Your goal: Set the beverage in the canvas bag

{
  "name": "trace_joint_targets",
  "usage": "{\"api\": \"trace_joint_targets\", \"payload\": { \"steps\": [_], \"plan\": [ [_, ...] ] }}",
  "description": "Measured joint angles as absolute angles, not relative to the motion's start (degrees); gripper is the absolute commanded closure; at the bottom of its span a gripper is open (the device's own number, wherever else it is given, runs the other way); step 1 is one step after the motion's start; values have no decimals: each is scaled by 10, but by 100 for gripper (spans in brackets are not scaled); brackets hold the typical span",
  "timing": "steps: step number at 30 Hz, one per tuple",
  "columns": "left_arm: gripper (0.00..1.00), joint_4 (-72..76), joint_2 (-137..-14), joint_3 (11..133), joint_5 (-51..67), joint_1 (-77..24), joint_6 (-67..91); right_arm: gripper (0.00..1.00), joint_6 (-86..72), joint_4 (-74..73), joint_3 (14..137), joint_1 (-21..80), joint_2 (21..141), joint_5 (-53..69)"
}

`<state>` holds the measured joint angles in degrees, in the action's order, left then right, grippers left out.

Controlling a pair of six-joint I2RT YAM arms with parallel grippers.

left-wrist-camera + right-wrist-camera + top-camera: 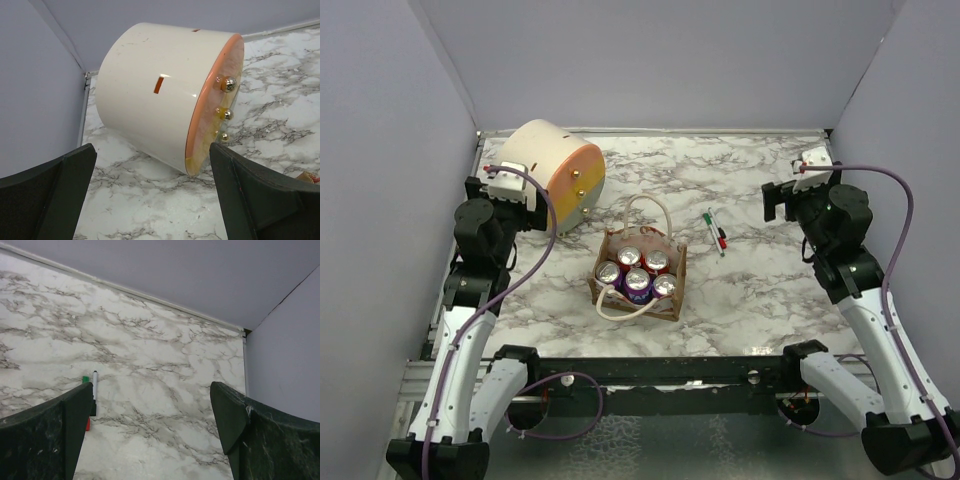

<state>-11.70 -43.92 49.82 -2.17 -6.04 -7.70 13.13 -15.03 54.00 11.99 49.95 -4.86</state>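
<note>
Glossy cylinder, shiny metal cans, cloth canvas bag, polished marble table.

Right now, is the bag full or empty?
Loaded: five cans stand upright, packed close inside the bag. Whether another would fit, I cannot tell.

You'll find a large cream cylinder lying on its side near the bench's far-left corner. Its orange-rimmed end face is turned toward the bench's middle and carries three gold knobs in a row. Right of centre, three markers lie side by side on the marble bench top, showing green, black and red.
</note>
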Motion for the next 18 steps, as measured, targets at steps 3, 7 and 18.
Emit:
{"api": "trace_joint_targets", "payload": {
  "steps": [3, 7, 18],
  "plan": [
    [0, -124, -435, 498, -18, -52, -71, 1, 135, -150, 522, 120, 475, -49],
    [1, -128, -432, 498, -15, -46, -67, 0, 138, -150, 490, 120, 446, -49],
    [1, -149, -428, 498, -10, -37, -65, 0, 143, -151, 482, 116, 436, -46]
  ]
}}
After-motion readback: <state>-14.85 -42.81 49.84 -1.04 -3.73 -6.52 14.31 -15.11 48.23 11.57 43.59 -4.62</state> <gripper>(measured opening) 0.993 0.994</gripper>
